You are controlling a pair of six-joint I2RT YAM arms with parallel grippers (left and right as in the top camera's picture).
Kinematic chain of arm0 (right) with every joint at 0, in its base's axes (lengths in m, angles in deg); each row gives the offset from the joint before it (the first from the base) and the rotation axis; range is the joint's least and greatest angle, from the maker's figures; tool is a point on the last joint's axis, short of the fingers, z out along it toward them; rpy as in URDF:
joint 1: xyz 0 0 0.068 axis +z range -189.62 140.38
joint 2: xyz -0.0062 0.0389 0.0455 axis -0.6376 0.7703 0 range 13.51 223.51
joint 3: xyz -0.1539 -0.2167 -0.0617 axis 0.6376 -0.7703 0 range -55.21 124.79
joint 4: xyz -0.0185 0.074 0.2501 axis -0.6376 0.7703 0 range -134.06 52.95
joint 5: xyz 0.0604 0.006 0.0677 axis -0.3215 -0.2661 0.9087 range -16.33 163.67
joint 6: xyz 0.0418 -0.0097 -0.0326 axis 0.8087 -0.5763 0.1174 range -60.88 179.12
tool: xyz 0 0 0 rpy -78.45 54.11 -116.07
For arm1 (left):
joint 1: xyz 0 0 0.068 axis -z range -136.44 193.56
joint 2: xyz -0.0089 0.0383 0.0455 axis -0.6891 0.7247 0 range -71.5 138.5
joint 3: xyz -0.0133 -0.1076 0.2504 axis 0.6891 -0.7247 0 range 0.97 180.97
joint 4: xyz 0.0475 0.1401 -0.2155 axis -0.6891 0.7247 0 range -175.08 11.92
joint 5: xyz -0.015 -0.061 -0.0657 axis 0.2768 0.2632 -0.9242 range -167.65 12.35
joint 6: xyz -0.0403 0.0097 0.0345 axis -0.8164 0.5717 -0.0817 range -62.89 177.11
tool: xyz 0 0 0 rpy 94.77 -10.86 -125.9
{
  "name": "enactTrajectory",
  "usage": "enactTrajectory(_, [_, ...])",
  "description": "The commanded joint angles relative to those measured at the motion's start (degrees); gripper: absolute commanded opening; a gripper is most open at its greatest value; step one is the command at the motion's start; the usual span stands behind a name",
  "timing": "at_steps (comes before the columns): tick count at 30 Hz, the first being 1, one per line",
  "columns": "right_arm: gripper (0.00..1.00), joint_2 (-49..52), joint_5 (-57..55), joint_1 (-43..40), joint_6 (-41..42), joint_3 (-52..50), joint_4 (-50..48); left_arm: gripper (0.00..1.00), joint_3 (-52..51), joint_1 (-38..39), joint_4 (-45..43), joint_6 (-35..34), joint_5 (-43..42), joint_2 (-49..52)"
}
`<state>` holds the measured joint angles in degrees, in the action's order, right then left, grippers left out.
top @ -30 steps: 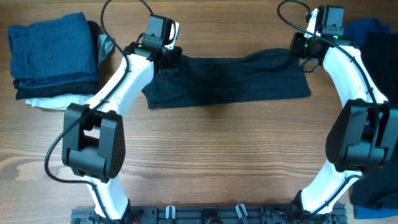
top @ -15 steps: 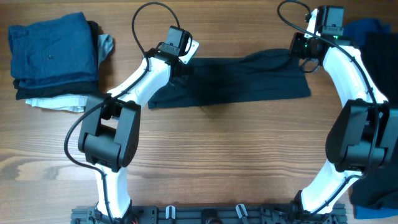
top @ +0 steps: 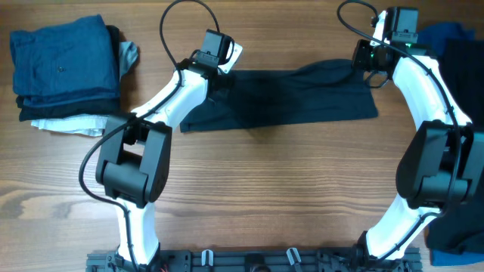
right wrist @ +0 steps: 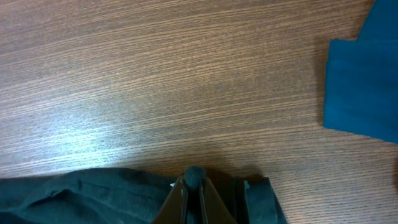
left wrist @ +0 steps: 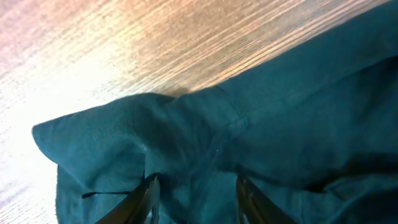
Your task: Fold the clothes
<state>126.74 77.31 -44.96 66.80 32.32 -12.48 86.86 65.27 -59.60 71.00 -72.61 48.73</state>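
The near-black shirt (top: 295,94) lies flat in a long band, seemingly folded lengthwise. A folded stack (top: 60,64), blue over dark and white, sits left.

My left pincer (top: 220,73) sits over one far corner of the navy shirt (top: 302,98), my right pincer (top: 368,66) at the other. I see a folded stack (top: 64,68) well outside the left pincer, on the desk (top: 265,181).

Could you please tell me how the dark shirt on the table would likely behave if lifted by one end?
The dark shirt would probably sag and drape, as it lies flat with soft wrinkles. It looks thin, so likely light. The right gripper pinches only a small bunch of its edge, so it might slip under a sharp pull.
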Motion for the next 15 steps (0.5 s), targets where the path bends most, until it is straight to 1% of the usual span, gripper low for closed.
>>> enactTrajectory(1, [0.04, -1.2, 0.7, 0.2, -0.2, 0.1, 0.0, 0.39, 0.5, -0.1, -0.3, 0.7, 3.7, 1.4])
enactTrajectory(3, [0.04, -1.2, 0.7, 0.2, -0.2, 0.1, -0.1, 0.39, 0.5, -0.1, -0.9, 0.7, 6.3, 1.4])
enactTrajectory(6, [0.05, -1.2, 0.7, 0.2, -0.2, 0.1, 0.0, 0.37, 0.5, -0.1, -0.8, 0.7, 6.4, 1.4])
enactTrajectory(7, [0.04, -1.2, 0.7, 0.2, -0.2, 0.1, 0.0, 0.34, 0.5, -0.1, -0.9, 0.7, 6.4, 1.4])
enactTrajectory(9, [0.04, -1.2, 0.7, 0.2, -0.2, 0.1, -0.1, 0.24, 0.5, -0.1, -0.9, 0.7, 6.4, 1.4])
enactTrajectory(11, [0.04, -1.2, 0.6, 0.2, -0.2, 0.1, 0.0, 0.12, 0.5, -0.1, -0.8, 0.7, 6.4, 1.4])
enactTrajectory(15, [0.04, -1.2, 0.6, 0.2, -0.2, 0.1, 0.0, 0.05, 0.5, -0.1, -0.9, 0.7, 6.4, 1.4])
